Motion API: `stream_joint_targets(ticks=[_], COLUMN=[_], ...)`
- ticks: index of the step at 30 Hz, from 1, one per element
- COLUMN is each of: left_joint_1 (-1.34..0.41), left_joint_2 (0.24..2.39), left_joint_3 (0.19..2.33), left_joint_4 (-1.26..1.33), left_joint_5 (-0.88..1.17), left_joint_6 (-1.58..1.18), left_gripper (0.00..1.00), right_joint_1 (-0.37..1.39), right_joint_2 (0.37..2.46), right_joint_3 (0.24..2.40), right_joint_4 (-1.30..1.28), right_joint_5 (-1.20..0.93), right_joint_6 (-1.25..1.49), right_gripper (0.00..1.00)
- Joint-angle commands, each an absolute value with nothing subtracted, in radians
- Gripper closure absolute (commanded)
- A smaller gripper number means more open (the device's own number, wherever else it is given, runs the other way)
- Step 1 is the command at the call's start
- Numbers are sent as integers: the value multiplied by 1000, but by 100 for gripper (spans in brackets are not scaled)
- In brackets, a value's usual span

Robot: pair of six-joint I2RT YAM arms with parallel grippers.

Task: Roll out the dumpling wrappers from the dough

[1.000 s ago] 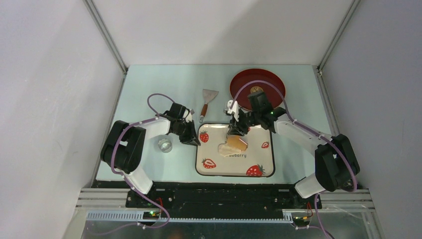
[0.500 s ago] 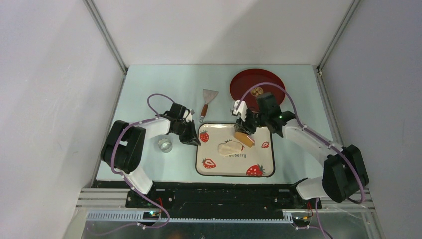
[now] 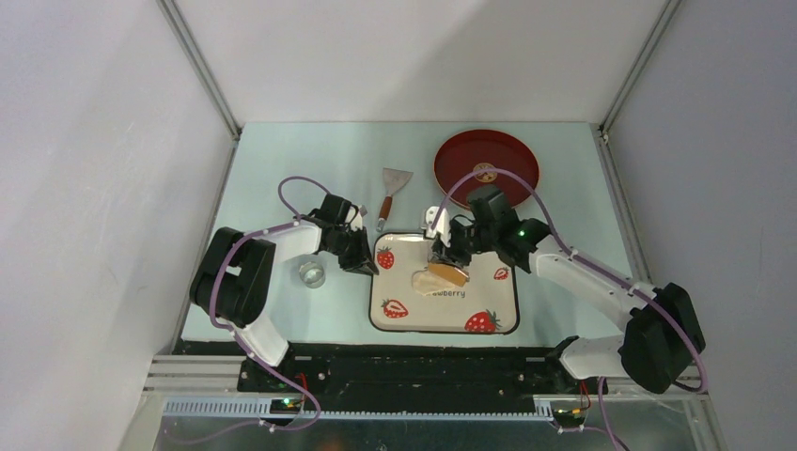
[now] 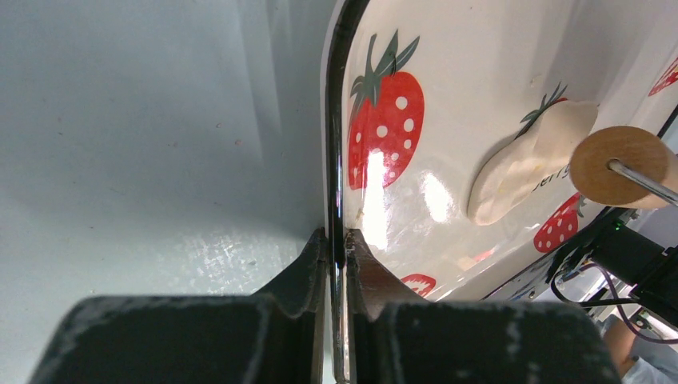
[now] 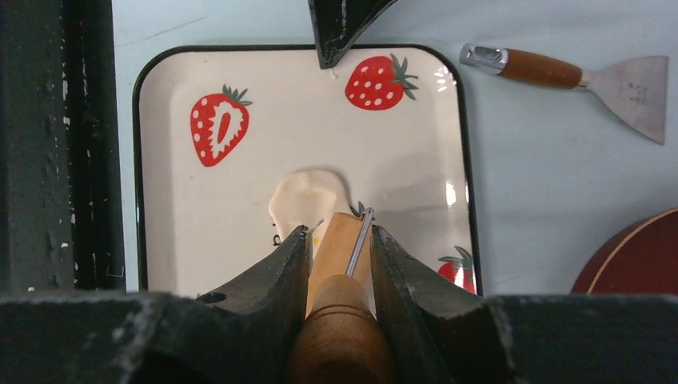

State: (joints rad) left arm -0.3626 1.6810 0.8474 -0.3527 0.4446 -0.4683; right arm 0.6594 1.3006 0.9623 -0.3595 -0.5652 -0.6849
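**Tray** [image 3: 489, 296]: white with a strawberry print, at the middle of the near edge of the desk [image 3: 282, 160]. It holds one flattened lump of dough [image 3: 425, 281] near its centre. The roller [image 3: 451, 273] lies over the dough's right end; whether it presses on the dough cannot be told.

**Right pincer** [image 5: 340, 236]: closed on the roller's wooden handle, one finger on each side.

**Left pincer** [image 4: 336, 240]: narrow, clamped on the tray's rim at the middle of its left side, one finger inside and one outside.

**Plate** [image 3: 498, 143]: red, toward the desk's far right corner. It is empty, with a round gold emblem at its centre.

**Scraper** [image 3: 395, 181]: on the desk, just left of the plate.

**Cup** [image 3: 312, 273]: clear glass, on the desk left of the tray.
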Motion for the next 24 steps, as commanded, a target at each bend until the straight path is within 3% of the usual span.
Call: stream_joint_targets(ticks=[1,12,24], left_joint_1=[-372,-374,-373], left_joint_2=[1721,1722,1719], left_joint_3=[811,811,811], left_joint_4=[-417,-416,-416], left_joint_5=[296,296,296], left_joint_6=[-393,-394,-394], left_gripper=[100,100,100], right_joint_1=[666,670,739], right_joint_2=[1330,1320,1219], right_joint_3=[954,781,641], right_joint_4=[-326,-166,-158], right_joint_5=[-574,-611,-552], right_joint_6=[-728,-683,-619], right_gripper=[100,100,100])
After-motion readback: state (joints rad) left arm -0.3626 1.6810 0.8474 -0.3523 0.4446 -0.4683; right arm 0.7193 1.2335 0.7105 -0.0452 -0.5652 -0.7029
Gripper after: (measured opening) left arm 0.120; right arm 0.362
